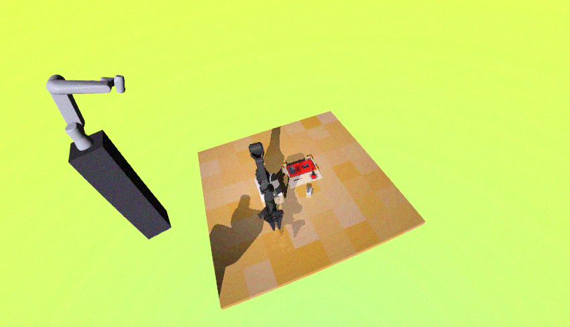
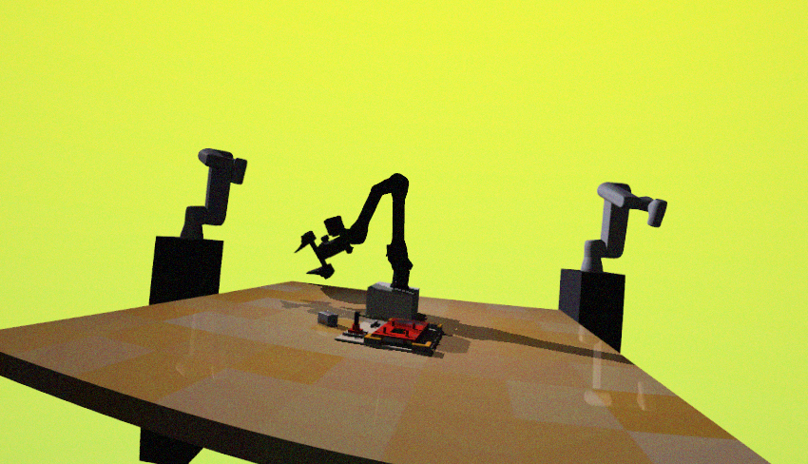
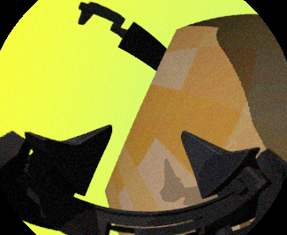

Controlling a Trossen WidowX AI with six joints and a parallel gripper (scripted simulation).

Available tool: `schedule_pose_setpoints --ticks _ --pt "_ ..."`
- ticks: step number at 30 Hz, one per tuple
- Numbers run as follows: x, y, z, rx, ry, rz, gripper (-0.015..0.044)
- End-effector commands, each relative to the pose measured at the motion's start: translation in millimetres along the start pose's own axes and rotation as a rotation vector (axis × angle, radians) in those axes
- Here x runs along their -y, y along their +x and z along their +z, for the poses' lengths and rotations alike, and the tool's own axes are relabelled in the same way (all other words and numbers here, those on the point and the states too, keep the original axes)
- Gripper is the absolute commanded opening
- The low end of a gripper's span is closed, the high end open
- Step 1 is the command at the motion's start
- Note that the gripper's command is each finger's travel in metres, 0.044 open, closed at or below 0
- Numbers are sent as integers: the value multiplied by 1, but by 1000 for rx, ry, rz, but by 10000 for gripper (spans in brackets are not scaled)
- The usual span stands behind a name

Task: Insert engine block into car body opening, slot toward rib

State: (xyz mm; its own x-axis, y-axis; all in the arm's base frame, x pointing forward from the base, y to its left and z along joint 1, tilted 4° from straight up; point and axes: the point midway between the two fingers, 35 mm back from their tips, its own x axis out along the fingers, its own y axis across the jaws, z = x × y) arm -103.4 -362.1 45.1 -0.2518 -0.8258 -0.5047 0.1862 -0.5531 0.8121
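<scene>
The red car body [image 1: 301,164] [image 2: 411,324] lies on the table in front of the arm's base, with dark areas in its top. A small grey block [image 1: 309,189] [image 2: 327,318], apparently the engine block, stands on the table beside it, apart from the body. Its slot and the rib are too small to make out. My gripper [image 1: 277,230] [image 2: 301,261] [image 3: 147,132] is wide open and empty. It hangs high above the table, off to the side of the block and the car body. Neither of them shows in the wrist view.
A pale plate [image 1: 300,181] beside the red body carries an upright dark pin on a red foot [image 1: 313,176] [image 2: 355,331]. My arm's base box [image 2: 387,301] stands close behind. Grey arms [image 1: 82,86] [image 2: 219,193] [image 2: 613,221] stand on dark pillars beyond the table [image 1: 310,265] [image 2: 357,423].
</scene>
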Motion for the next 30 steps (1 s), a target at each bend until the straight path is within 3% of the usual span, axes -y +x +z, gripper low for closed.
schedule_pose_setpoints --ticks 1,21,30 --pt "-2 3 -15 -48 -110 -19 440" --pt "-12 2 -93 -296 -710 -45 440" --pt "-13 -6 -122 -369 -855 -39 440"
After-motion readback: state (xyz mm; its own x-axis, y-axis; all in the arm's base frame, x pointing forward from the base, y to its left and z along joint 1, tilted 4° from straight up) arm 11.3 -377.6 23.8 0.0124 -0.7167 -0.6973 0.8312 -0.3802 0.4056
